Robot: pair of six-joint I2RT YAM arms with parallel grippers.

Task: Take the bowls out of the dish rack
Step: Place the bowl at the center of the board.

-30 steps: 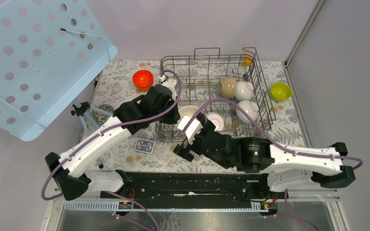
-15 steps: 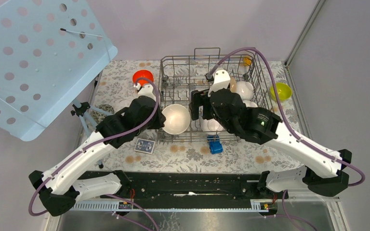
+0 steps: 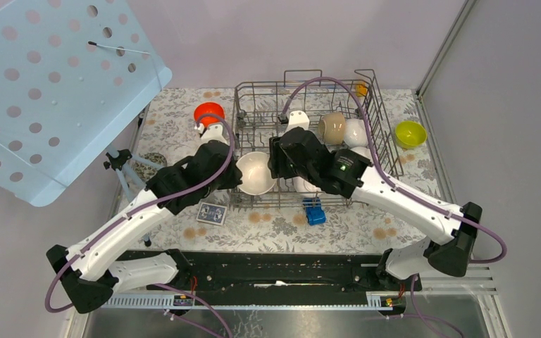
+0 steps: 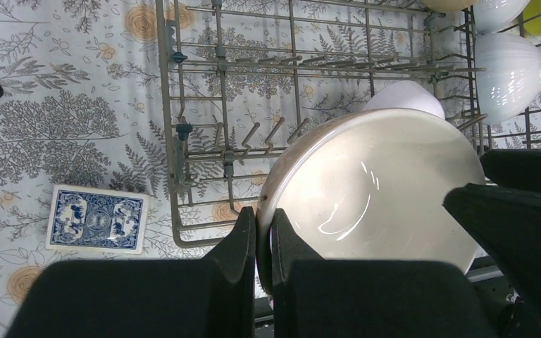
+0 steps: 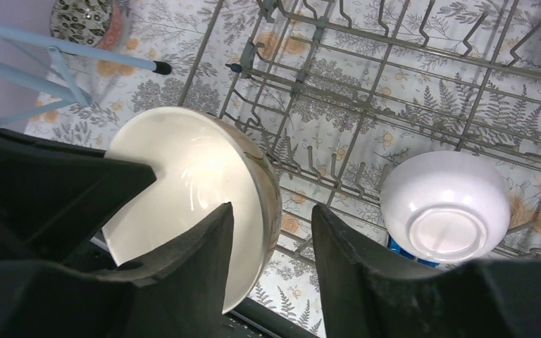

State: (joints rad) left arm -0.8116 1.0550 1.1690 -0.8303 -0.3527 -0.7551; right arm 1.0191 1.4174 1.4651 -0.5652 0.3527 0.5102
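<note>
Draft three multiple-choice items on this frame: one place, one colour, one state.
1. Where is the yellow-green bowl relative to the dish rack?
A) inside it
B) on the table, to its right
C) hanging on its handle

2. What colour is the bowl left of the rack?
A) orange-red
B) blue
C) black

3. How is the left gripper?
A) wide open
B) shut on a cream-white bowl at its rim
C) shut on nothing

Key:
1 B, it sits on the cloth outside the rack's right wall.
2 A, the top view shows it orange-red.
3 B, the left wrist view shows it pinching the rim.
</note>
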